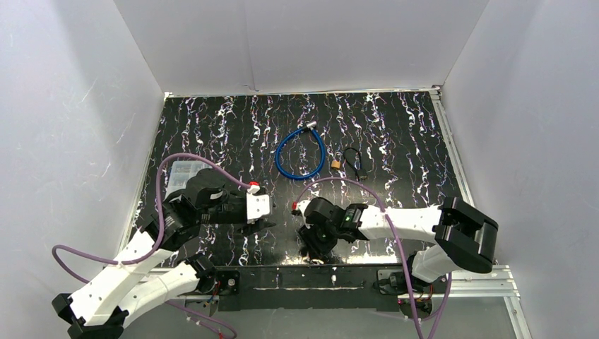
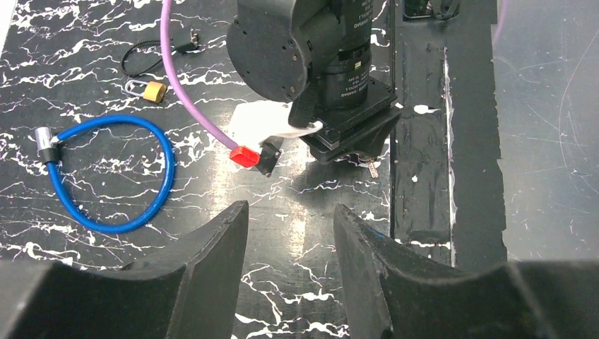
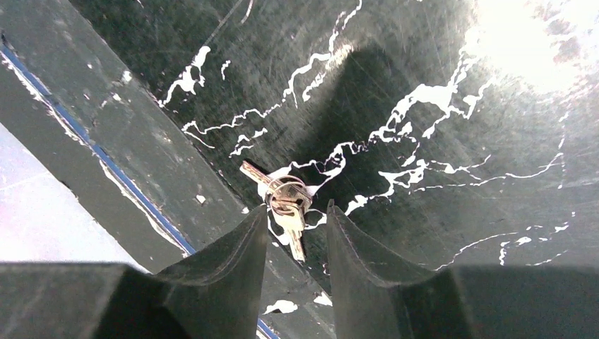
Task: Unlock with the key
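A small bunch of keys on a ring (image 3: 286,201) lies on the black marbled mat at its near edge; one key tip also shows in the left wrist view (image 2: 371,169). My right gripper (image 3: 297,212) points down over the bunch, jaws open, with one key between the fingers and a gap on both sides. It shows in the top view (image 1: 316,247). A small brass padlock (image 1: 337,164) lies mid-table and shows in the left wrist view (image 2: 154,90). My left gripper (image 2: 291,212) (image 1: 263,224) is open and empty, just left of the right wrist.
A blue looped cable lock (image 1: 300,152) lies left of the padlock, also in the left wrist view (image 2: 106,169). A black cord (image 1: 353,162) lies by the padlock. A clear plastic box (image 1: 180,173) sits at the left. White walls surround the mat; a black strip (image 3: 106,155) runs along the near edge.
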`<state>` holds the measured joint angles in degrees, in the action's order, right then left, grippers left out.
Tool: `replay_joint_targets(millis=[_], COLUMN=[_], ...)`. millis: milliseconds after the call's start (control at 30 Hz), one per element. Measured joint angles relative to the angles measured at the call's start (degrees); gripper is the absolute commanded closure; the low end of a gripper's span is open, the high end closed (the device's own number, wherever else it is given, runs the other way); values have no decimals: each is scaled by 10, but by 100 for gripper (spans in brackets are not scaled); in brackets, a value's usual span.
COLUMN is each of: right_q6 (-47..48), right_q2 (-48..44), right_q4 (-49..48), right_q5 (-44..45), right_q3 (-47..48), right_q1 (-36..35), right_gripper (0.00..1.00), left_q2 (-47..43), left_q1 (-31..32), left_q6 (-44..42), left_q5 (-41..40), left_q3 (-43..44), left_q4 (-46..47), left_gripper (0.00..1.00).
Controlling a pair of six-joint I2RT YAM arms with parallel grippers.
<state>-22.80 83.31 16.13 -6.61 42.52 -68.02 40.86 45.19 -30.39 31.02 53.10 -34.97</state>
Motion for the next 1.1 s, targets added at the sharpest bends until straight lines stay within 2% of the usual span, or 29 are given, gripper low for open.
replay_joint_targets(millis=[167,267,333,467,867,1067,1100], right_q6=[-9,-11,-14,-25,-40,-27,-25], right_q2=[0,0,1,10,4,-46,-56], right_q4=[-1,-1,-3,-12,0,25,28], right_q5=[2,5,7,12,43,63,63], right_q3=[-7,-7,-7,-8,-7,-5,-3], right_q1=[-6,-13,-18,-28,-41,-38,-37], right_gripper=[58,62,71,98,99,98,95], left_q2=[10,16,18,19,28,36,37], left_q1=[0,0,0,0,0,0,0], left_q6=[3,5,6,6,-12,-24,-26], left_q5=[8,11,12,12,20,24,24], left_q3=[8,16,21,24,29,36,37], left_q4=[0,0,0,-1,-3,-6,-7], left_gripper=[54,54,53,53,53,53,53])
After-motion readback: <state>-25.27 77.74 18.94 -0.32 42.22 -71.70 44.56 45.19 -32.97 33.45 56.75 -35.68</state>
